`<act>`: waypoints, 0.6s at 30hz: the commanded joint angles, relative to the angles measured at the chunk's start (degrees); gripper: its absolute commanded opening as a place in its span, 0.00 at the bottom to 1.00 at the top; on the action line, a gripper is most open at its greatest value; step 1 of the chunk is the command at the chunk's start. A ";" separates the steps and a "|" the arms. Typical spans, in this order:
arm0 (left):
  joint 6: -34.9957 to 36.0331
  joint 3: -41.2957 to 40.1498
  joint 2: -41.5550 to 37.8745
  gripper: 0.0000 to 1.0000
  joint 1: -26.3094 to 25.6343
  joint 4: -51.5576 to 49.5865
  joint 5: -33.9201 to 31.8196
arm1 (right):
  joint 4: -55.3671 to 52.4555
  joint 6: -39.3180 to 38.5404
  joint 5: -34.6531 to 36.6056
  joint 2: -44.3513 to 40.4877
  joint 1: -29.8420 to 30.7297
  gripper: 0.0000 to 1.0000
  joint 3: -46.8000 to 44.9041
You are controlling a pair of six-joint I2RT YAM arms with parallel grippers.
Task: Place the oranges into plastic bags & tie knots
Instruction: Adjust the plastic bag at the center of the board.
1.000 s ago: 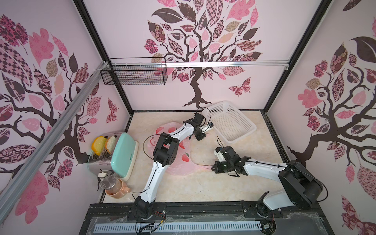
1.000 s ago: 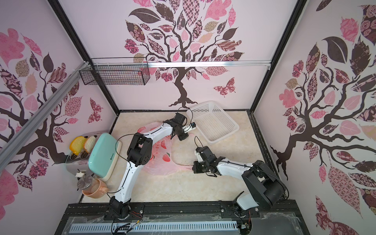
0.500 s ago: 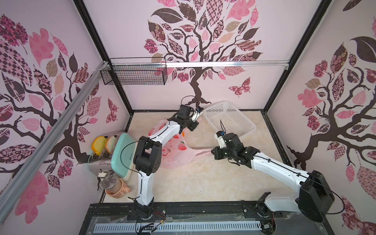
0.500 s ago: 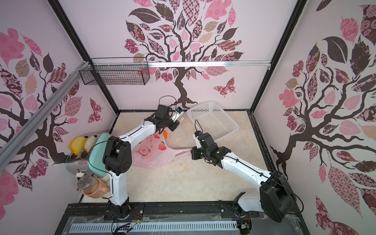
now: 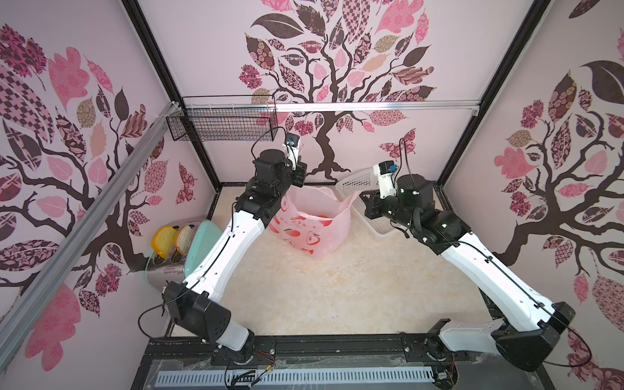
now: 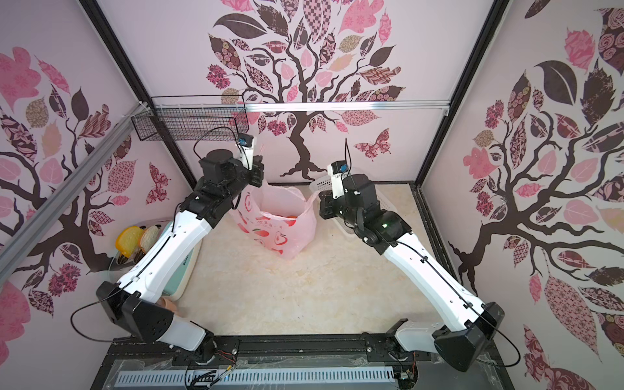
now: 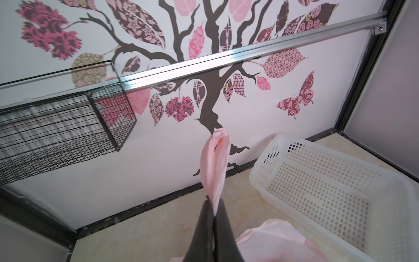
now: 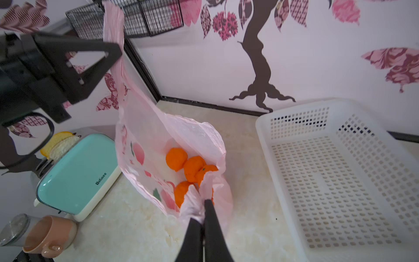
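Note:
The pink plastic bag hangs upright over the table, mouth spread wide, in both top views. Several oranges lie at its bottom, and a sliver of orange shows through the mouth. My left gripper is shut on one twisted handle strip, held high near the back wall. My right gripper is shut on the opposite handle at the bag's rim. The two handles are held apart and no knots show.
A white perforated basket stands just behind the right gripper. A teal toaster with toast slices, a brown cup and a metal lid sit at the left edge. A black wire basket hangs on the back wall.
Both arms have risen from the table and drawn apart, lifting the bag from lying flat to hanging upright with its mouth open. Both grippers are now shut on the handles.

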 commanded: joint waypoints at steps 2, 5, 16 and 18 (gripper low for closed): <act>-8.35 -3.48 -6.63 0.00 -0.16 -1.37 -4.43 | -5.84 -2.82 1.14 1.28 -0.22 0.00 9.98; -11.39 -5.61 -11.58 0.00 -0.12 -1.84 -3.03 | -10.14 -3.45 0.70 2.08 -0.24 0.00 16.54; -21.06 -27.81 -26.03 0.00 -0.57 7.68 24.19 | -11.83 -5.02 7.89 -5.54 -0.74 0.00 4.50; -21.21 -31.57 -28.24 0.00 -0.75 7.63 23.37 | -10.06 -4.73 7.27 -6.46 -1.87 0.00 -0.32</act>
